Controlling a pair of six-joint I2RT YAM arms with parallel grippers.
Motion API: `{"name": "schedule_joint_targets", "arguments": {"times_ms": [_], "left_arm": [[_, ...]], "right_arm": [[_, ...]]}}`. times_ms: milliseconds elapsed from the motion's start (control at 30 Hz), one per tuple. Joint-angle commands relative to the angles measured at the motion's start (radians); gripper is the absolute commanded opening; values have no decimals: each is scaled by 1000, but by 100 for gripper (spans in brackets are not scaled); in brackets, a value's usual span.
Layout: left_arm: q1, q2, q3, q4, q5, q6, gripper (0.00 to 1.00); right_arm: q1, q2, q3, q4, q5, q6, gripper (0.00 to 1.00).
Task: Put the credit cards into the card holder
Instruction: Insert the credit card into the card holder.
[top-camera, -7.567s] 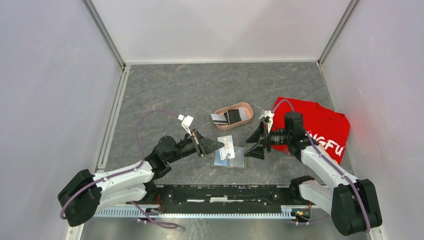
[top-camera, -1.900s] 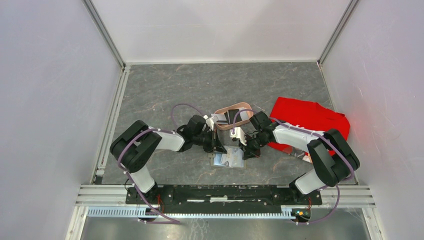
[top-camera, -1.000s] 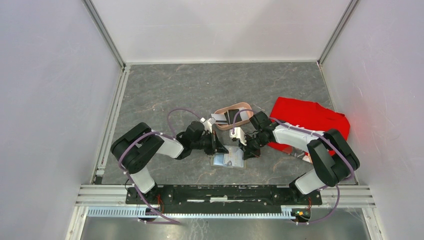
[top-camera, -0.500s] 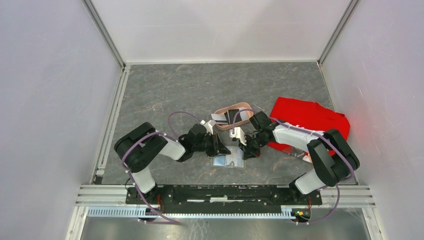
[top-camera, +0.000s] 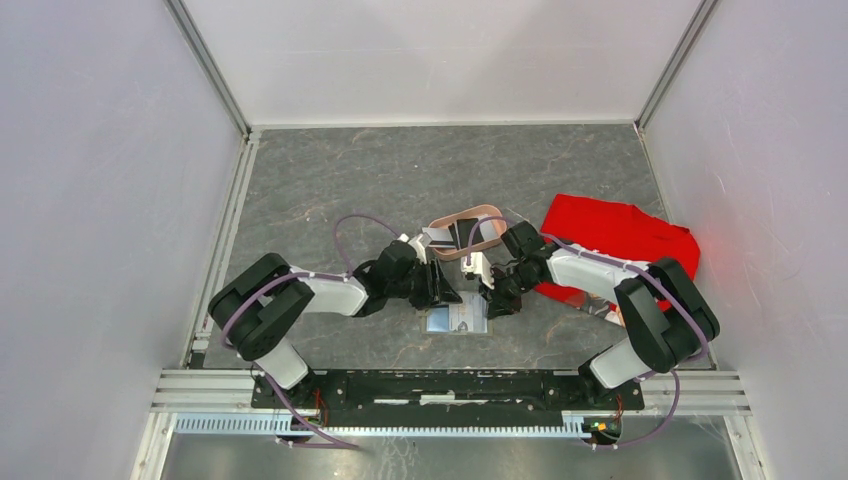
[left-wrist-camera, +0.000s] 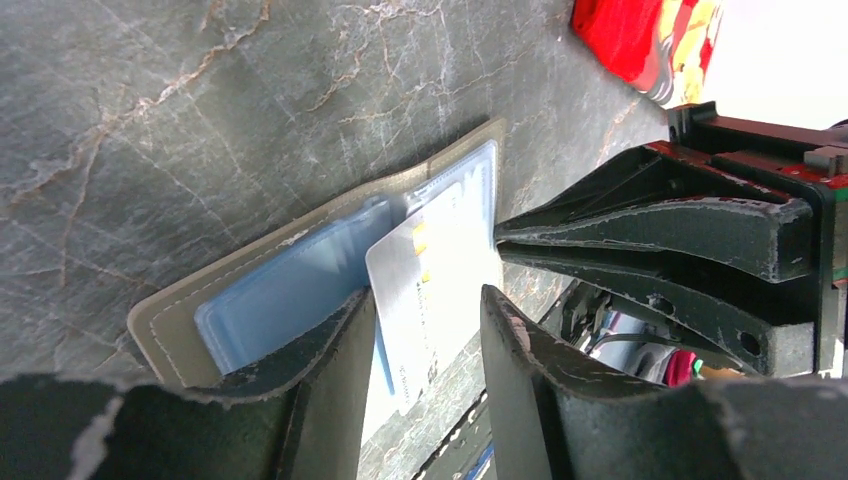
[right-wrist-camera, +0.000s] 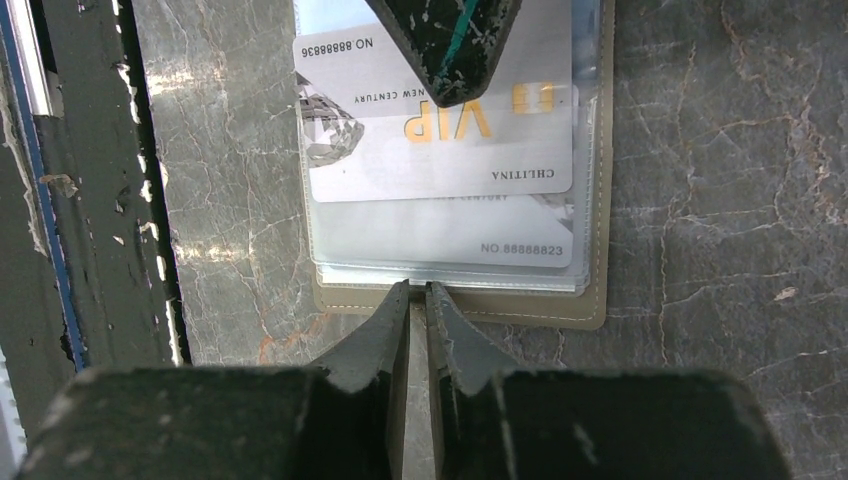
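The card holder (top-camera: 436, 323) lies open on the table between both arms, its clear sleeves facing up. A whitish credit card (left-wrist-camera: 440, 250) marked VIP (right-wrist-camera: 440, 150) lies slanted across the holder, one end at a sleeve (left-wrist-camera: 290, 295), the other past the holder's edge. A second card (right-wrist-camera: 450, 230) sits inside a sleeve. My left gripper (left-wrist-camera: 428, 295) stands open over the loose card without pinching it. My right gripper (right-wrist-camera: 418, 295) has its jaws a sliver apart at the holder's olive edge (right-wrist-camera: 520, 310), pinching it.
A pink oval tray (top-camera: 490, 212) just behind the grippers holds more cards (top-camera: 440, 236). A red cloth (top-camera: 620, 250) lies to the right under the right arm. The arms' base rail (top-camera: 440, 385) runs along the near edge.
My left gripper has opened and let go of the card, which now rests on the holder. The right jaws have closed. The left arm shifted a little to the right.
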Motion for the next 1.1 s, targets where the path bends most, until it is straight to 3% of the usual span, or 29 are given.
{"name": "schedule_joint_targets", "arguments": {"times_ms": [0, 300, 633, 900, 1067], "left_arm": [[-4, -39, 33, -123, -53, 84, 51], [-19, -56, 41, -178, -58, 72, 43], [-68, 2, 75, -98, -11, 37, 28], [-103, 73, 138, -45, 3, 19, 28], [-111, 72, 143, -47, -7, 24, 32]], "right_arm": [[-9, -26, 26, -7, -12, -9, 17], [-9, -31, 26, -6, -18, -9, 16], [-9, -13, 23, -8, -36, -9, 14], [-9, -2, 26, -12, -50, -9, 10], [-9, -12, 32, -21, -41, -19, 12]]}}
